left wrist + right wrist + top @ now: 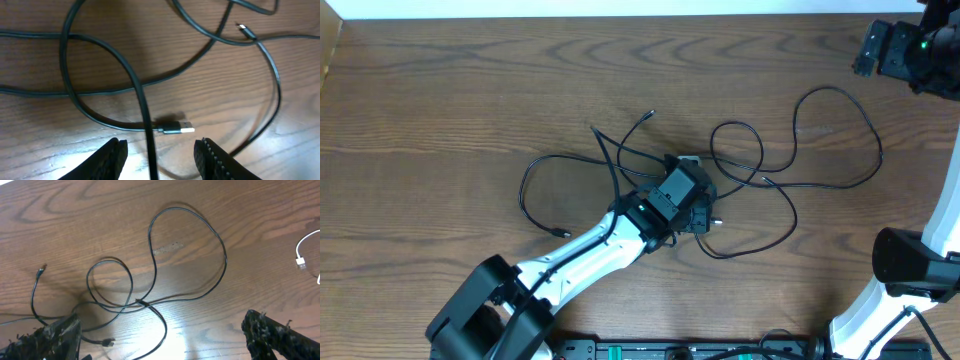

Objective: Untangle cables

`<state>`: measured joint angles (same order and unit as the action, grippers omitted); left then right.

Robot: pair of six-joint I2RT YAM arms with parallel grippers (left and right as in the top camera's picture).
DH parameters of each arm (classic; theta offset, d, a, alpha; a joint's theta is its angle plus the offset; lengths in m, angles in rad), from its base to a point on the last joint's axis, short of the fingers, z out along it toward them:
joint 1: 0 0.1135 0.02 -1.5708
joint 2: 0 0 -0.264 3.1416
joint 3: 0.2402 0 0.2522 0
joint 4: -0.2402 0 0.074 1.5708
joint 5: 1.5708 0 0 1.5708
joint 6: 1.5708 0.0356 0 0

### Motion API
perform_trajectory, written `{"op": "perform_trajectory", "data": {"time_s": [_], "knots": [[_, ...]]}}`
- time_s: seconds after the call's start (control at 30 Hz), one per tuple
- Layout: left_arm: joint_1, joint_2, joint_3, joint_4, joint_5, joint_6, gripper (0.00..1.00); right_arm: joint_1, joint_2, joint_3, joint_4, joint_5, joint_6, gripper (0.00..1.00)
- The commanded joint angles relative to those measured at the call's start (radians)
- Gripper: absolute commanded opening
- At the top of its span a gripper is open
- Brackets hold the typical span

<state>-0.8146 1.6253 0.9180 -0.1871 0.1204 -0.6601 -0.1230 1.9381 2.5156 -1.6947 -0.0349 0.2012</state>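
Several thin black cables (760, 180) lie tangled at the table's middle, with loose loops reaching right (876, 140) and left (525, 185). My left gripper (700, 212) is low over the tangle and open. In the left wrist view one black strand (142, 100) runs between the open jaws (160, 160), and a black USB plug (179, 129) lies just ahead. My right gripper (880, 50) is raised at the far right, away from the cables. It is open and empty (162, 340), looking down on the black loops (187, 255). A white cable end (301, 260) shows at the right edge.
The right arm's base (910, 265) stands at the right front. A black mounting rail (670, 350) runs along the front edge. The table's far edge (620, 15) is at the top, with a wooden box corner (328, 50) at the far left.
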Motion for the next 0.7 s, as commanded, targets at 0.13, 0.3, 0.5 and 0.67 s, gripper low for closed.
{"op": "perform_trajectory", "data": {"time_s": [0.13, 0.3, 0.5, 0.67], "knots": [[0.0, 0.021, -0.013, -0.008, -0.074, -0.01, 0.35, 0.0, -0.024, 0.002, -0.004, -0.01, -0.008, 0.99], [0.0, 0.021, -0.013, -0.034, -0.134, -0.006, 0.33, 0.0, -0.024, 0.002, -0.004, -0.01, -0.008, 0.99], [0.0, 0.021, -0.013, -0.04, -0.136, -0.003, 0.3, 0.0, -0.027, 0.002, -0.004, -0.021, -0.009, 0.99], [0.0, 0.021, -0.014, -0.044, -0.136, -0.003, 0.46, 0.0, -0.031, 0.002, -0.004, -0.021, -0.009, 0.99]]}}
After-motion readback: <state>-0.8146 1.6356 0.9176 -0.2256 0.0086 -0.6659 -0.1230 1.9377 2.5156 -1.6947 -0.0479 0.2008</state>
